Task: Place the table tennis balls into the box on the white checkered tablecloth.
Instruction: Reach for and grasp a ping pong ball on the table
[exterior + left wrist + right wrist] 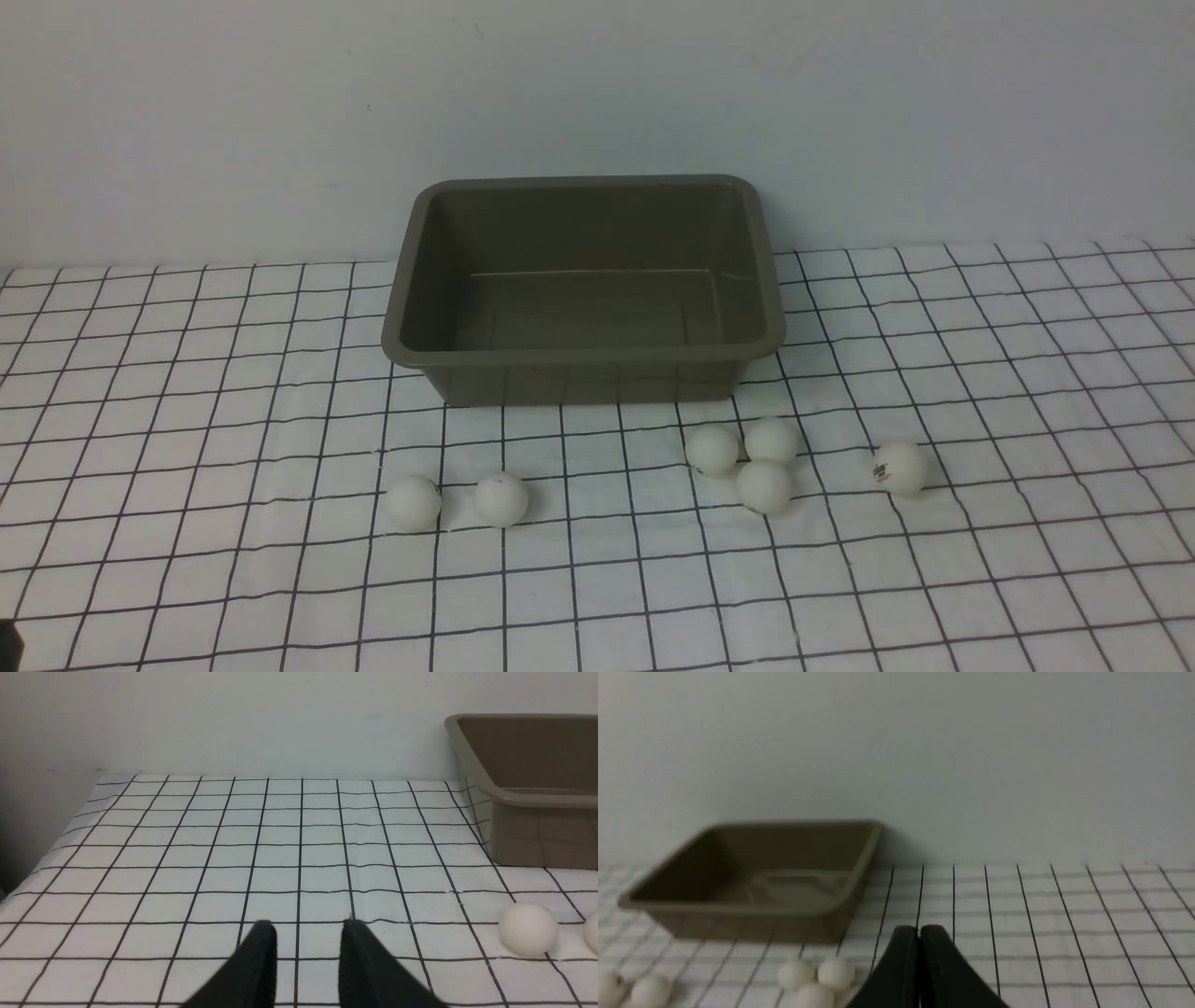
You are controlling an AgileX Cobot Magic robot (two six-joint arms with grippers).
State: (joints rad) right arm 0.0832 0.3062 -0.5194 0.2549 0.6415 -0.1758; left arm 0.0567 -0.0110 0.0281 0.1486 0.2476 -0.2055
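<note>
The olive-brown box (583, 355) stands empty at the back middle of the white checkered tablecloth (187, 560). Several table tennis balls lie in front of it: two at the left (413, 503) (501, 498), three clustered (712, 449) (772, 440) (764, 486), one with a dark mark at the right (899, 468). In the left wrist view my left gripper (308, 928) hangs open over bare cloth, nothing between its fingers, with a ball (528, 929) and the box (528, 798) off to one side. My right gripper (919, 929) is shut and empty, with the box (752, 910) and balls (836, 973) beyond it.
A plain pale wall (597, 93) rises right behind the box. The cloth's left edge (28, 872) drops off in the left wrist view. A dark bit of the left arm (9, 644) shows at the front view's lower left corner.
</note>
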